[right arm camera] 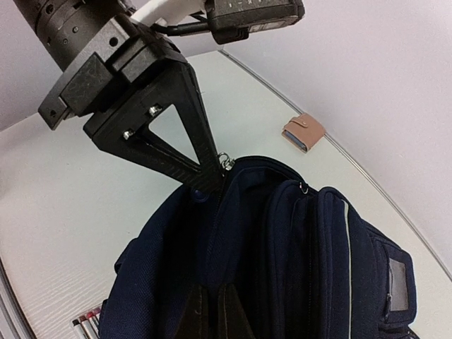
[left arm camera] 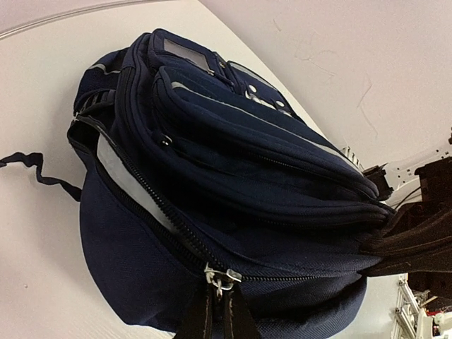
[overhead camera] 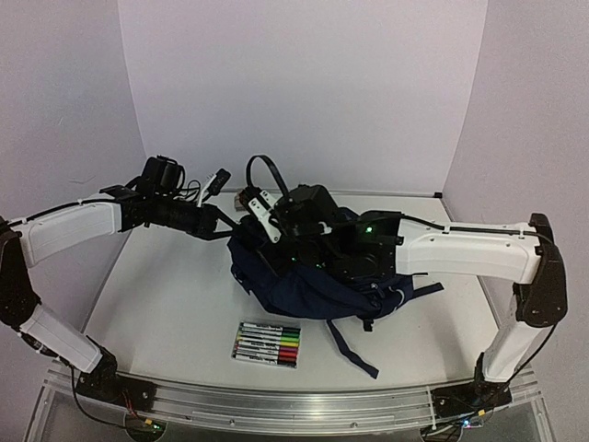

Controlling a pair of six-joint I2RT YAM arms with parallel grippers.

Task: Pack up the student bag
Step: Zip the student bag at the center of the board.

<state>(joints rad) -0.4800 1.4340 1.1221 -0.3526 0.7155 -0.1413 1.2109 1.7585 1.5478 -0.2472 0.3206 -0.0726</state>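
Left wrist view: left hand (left arm camera: 217, 302) pinches the zipper pull (left arm camera: 217, 277) of the student bag (left arm camera: 212, 162); right hand (right arm camera: 212, 295) clamps tight on its rim.

So the student bag (overhead camera: 313, 281) sits around the middle of the surface (overhead camera: 166, 295), with a pack of markers (overhead camera: 267, 343) just in front of it, toward the near edge. The left gripper (right arm camera: 212, 182) is at the bag's left end, right on the zipper pull (right arm camera: 226, 161). The right gripper (right arm camera: 212, 293) reaches over the bag from the right. A little wallet (right arm camera: 304, 133) lies behind the bag, near the back wall.
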